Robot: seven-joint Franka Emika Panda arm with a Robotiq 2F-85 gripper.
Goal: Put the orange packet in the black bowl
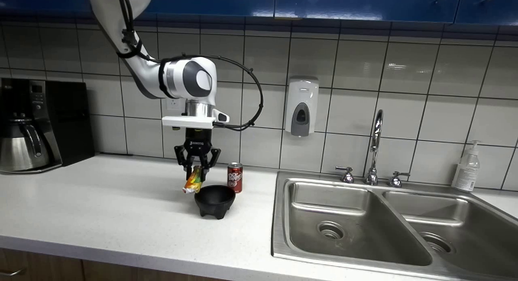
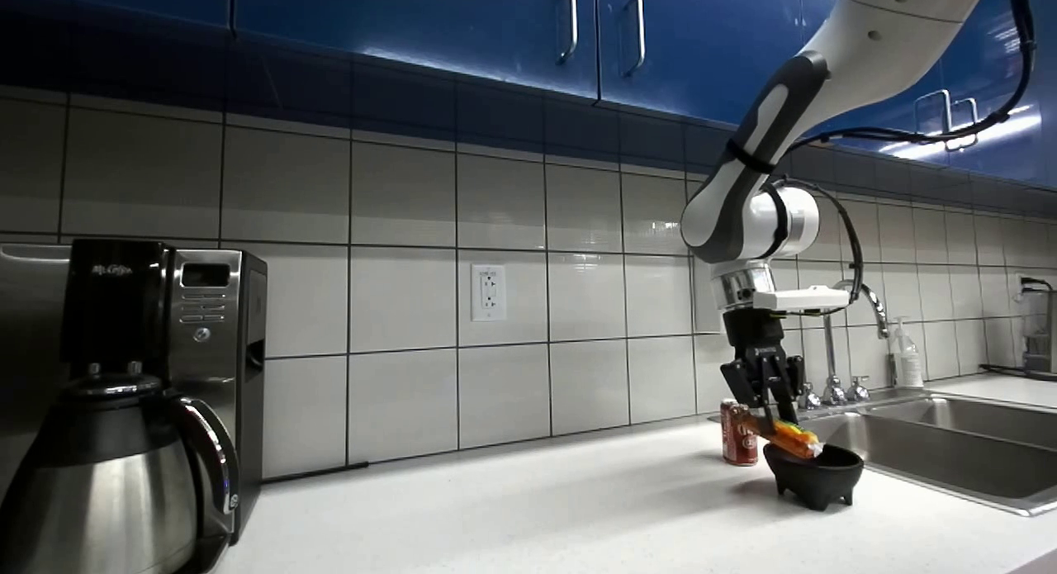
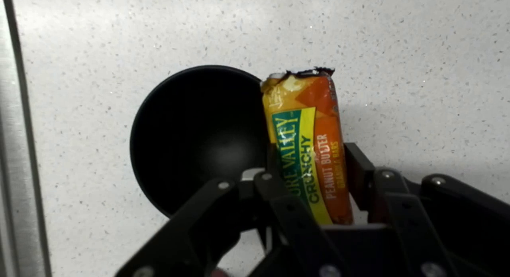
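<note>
I see the gripper [image 1: 196,174] pinching the packet [image 3: 305,145] over the counter [image 1: 109,208], at one side of the bowl [image 1: 215,202]; whether those two touch, I can't tell. A can [image 1: 234,178] stands nearby.

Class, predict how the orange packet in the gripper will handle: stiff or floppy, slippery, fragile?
The orange packet is probably stiff, as it juts straight from the gripper. It looks glossy, so might slip. Labelled crunchy, it could crumble if squeezed.
</note>
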